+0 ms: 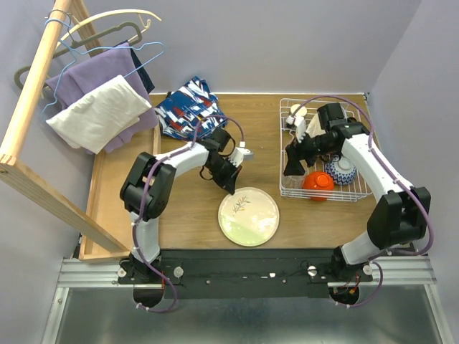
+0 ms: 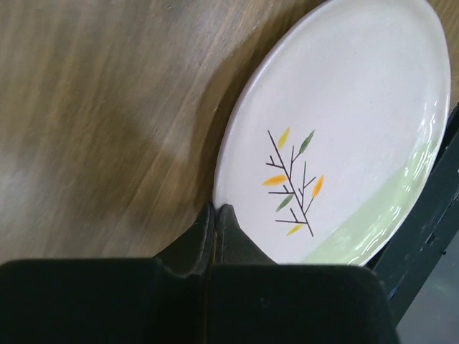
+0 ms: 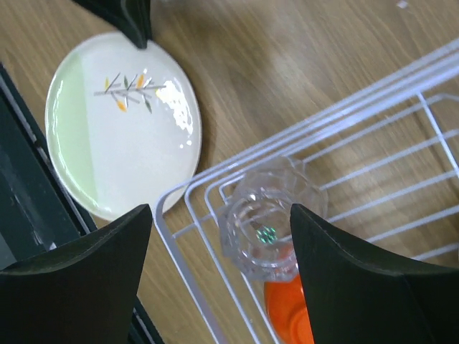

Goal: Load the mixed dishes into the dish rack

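Two things are going on here. In the right-hand part of the overhead view, the right claw [image 3: 221, 215] hangs over the near-left corner of the dish rack [image 1: 287, 188], spread wide. The clear glass [image 3: 267, 228] stands upright inside the wires between its fingers, and neither finger touches it. I read that glass as delivered. The orange-red bowl [image 1: 318, 183] and the blue-patterned bowl [image 1: 340, 169] sit in the rack just beside it.

At centre frame, the left claw [image 2: 215, 218] is pinched closed on the upper-left rim of the large plate [image 2: 358, 107].

The plate lies flat on the worktop [image 1: 186, 215], left of the rack. It is glossy cream with a pale green band and a thin dark sprig with orange and green leaves.

The plate looks like the next piece to load. Flat and slick as it is, the left claw already has the rim between its fingertips.
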You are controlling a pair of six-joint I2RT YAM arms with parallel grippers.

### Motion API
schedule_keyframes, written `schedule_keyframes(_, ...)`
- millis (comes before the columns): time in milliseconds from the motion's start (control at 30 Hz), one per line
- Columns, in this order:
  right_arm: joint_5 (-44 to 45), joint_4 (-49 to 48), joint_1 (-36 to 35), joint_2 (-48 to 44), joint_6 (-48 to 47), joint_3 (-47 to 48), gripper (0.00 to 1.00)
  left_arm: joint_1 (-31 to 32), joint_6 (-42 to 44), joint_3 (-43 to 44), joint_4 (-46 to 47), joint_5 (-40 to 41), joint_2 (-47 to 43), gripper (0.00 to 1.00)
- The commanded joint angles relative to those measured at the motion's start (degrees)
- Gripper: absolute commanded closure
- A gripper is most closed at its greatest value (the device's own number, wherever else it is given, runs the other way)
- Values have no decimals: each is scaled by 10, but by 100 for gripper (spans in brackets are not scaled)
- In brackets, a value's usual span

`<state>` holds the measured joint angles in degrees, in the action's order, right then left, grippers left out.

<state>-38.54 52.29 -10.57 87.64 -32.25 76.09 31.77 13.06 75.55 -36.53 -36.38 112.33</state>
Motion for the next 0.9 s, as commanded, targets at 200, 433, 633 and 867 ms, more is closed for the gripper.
schedule_keyframes(200, -88, -18, -86, 102, -88, 41, 13, -34, 92, 17, -17, -17, -149, 100)
schedule_keyframes(433, -116, -67, -125, 177, -49, 61, 13, -33, 85, 19, -19, -33, -203, 100)
schedule_keyframes(633, -166, -62, -144, 242, -14, 115, 14, -33, 75, 29, -7, -31, -218, 100)
schedule_keyframes(867, -176, -43, -156, 257, -5, 118, 76, -33, 58, 20, 26, -13, -222, 100)
